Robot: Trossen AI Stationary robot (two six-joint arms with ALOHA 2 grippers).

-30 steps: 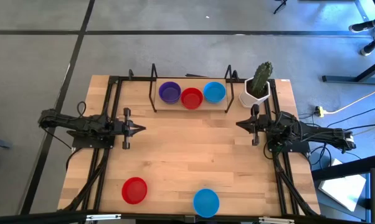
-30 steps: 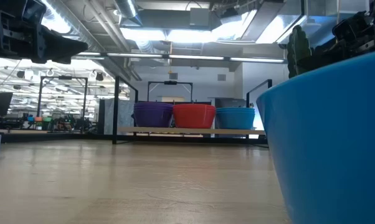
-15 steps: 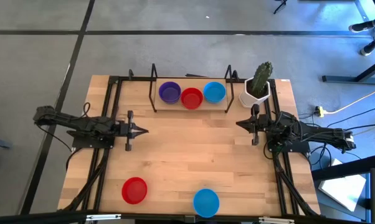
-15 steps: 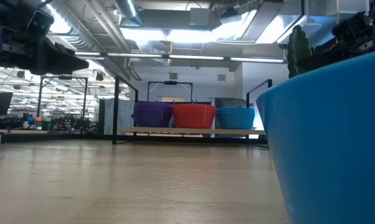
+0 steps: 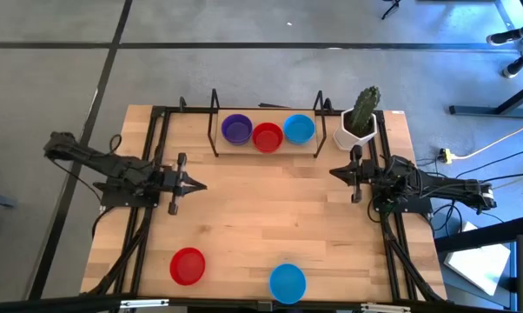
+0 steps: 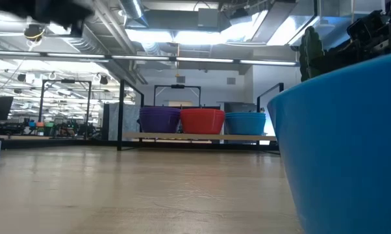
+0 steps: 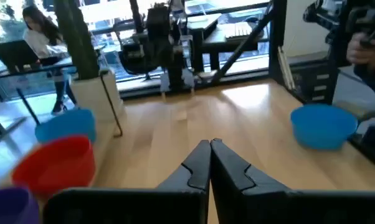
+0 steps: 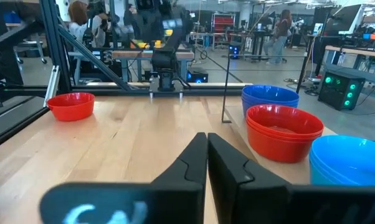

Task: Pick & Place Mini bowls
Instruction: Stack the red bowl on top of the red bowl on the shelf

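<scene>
My left tool (image 5: 195, 183) sits at the table's 9 o'clock side with its tip pointing toward the centre, and in its own wrist view the two fingers (image 7: 199, 167) are pressed together, holding nothing. My right tool (image 5: 335, 173) is across from it at 3 o'clock, also aimed inward, with its fingers (image 8: 195, 163) closed on nothing. On the wooden table (image 5: 261, 217) I have three stacks of mini bowls lined up at 12 o'clock inside a black wire rack (image 5: 215, 122): the purple stack (image 5: 236, 129), the red stack (image 5: 268, 136) touching it, and the light blue stack (image 5: 299, 129) beside that. Two bowls lie apart from them near the front edge: a single red bowl (image 5: 188, 265) at about 7 o'clock and a single blue bowl (image 5: 287, 283) at 6 o'clock, which fills the right of the low view (image 6: 341, 143). A white pot with a green cactus (image 5: 360, 119) stands at about 1 o'clock, just past the right tool. People show in the room beyond the table in both wrist views.
</scene>
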